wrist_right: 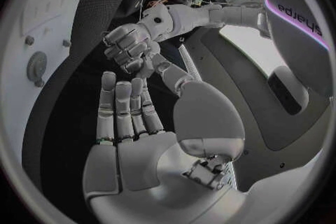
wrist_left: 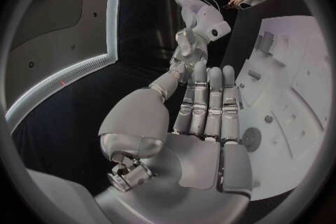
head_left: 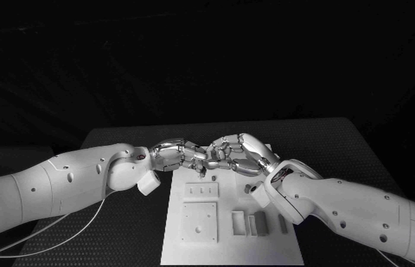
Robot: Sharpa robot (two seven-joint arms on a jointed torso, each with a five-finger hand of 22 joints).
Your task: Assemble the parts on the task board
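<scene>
Scene: Two white arms meet over the far end of the task board [head_left: 229,252], a white plate lying in the middle of the black counter [head_left: 346,135].
Left hand [head_left: 180,154]: Comes in over the board's far left corner, fingers bent toward the other hand; the left wrist view has them lying straight and side by side, nothing visibly between them.
Right hand [head_left: 242,156]: Curled over the far edge, fingertips touching or nearly touching the left's. Whether either hand pinches a small piece at that meeting point cannot be told.
Parts: Pale raised blocks [head_left: 249,222] stand in the board's near half, beside a square plate [head_left: 199,222] and a slotted plate [head_left: 201,190]; all sit well apart from the hands.
Step in hand: Apparently a handover or joint positioning at the far edge.
Doing it well: Keep fingertips low and slow, let one hand steady while the other adjusts, and avoid dragging wrists across the standing blocks.
</scene>
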